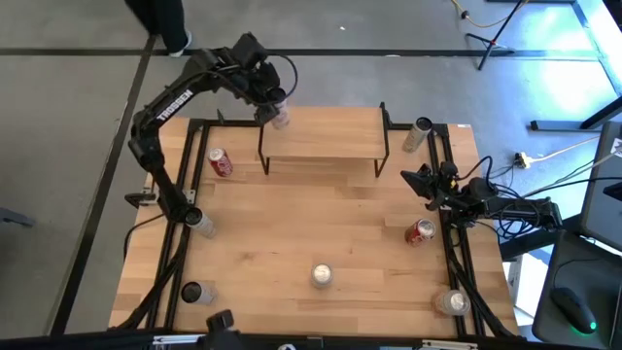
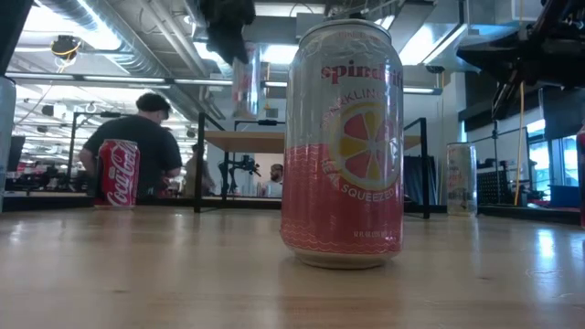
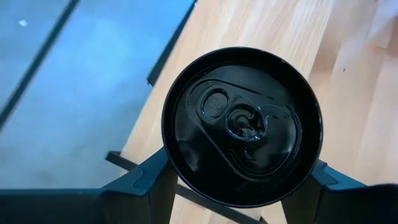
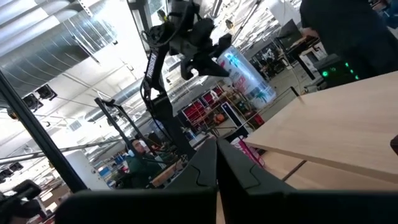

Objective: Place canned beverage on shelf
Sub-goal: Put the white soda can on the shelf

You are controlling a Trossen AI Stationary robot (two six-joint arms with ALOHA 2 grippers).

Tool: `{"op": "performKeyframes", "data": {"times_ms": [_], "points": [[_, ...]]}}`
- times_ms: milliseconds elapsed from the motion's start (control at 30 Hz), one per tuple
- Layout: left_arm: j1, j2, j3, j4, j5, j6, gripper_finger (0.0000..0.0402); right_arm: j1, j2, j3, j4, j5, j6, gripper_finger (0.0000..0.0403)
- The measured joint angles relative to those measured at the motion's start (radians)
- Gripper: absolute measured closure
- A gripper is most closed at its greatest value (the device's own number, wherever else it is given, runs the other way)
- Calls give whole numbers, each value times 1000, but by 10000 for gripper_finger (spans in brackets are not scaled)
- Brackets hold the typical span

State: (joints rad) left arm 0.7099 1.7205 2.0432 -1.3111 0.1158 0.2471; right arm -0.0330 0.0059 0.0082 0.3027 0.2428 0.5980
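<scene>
My left gripper (image 1: 273, 105) grips a pale canned beverage (image 1: 280, 119), held above the far left end of the shelf (image 1: 326, 136). In the low view the can (image 2: 247, 84) hangs under the gripper (image 2: 228, 32), clear above the shelf's plank top (image 2: 274, 140). The left wrist view looks down on the can's dark top (image 3: 242, 124). My right gripper (image 1: 418, 180) waits shut and empty by the table's right edge, with its fingers together in the right wrist view (image 4: 217, 149). My left gripper pinches the can's side wall just under the top rim (image 3: 173, 155) between its two fingers (image 3: 152, 180), one on each side. The fingers come from above, pointing down. The can hangs upright, lifted clear of the shelf.
Other cans stand on the table: a red one (image 1: 221, 162) left of the shelf, a red one (image 1: 421, 230) at the right, a pink one (image 1: 322, 276) at the near middle, and others at the edges (image 1: 422, 134) (image 1: 452, 303) (image 1: 191, 292). People show in the room behind (image 2: 137, 137).
</scene>
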Motion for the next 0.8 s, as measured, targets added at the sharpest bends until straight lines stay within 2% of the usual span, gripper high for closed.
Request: {"op": "performKeyframes", "data": {"times_ms": [633, 800], "points": [[23, -3, -171, 94, 41, 72, 200, 0, 0, 0, -18, 2, 0, 402], [22, -1, -164, 97, 30, 47, 177, 0, 0, 0, -19, 2, 0, 402]]}}
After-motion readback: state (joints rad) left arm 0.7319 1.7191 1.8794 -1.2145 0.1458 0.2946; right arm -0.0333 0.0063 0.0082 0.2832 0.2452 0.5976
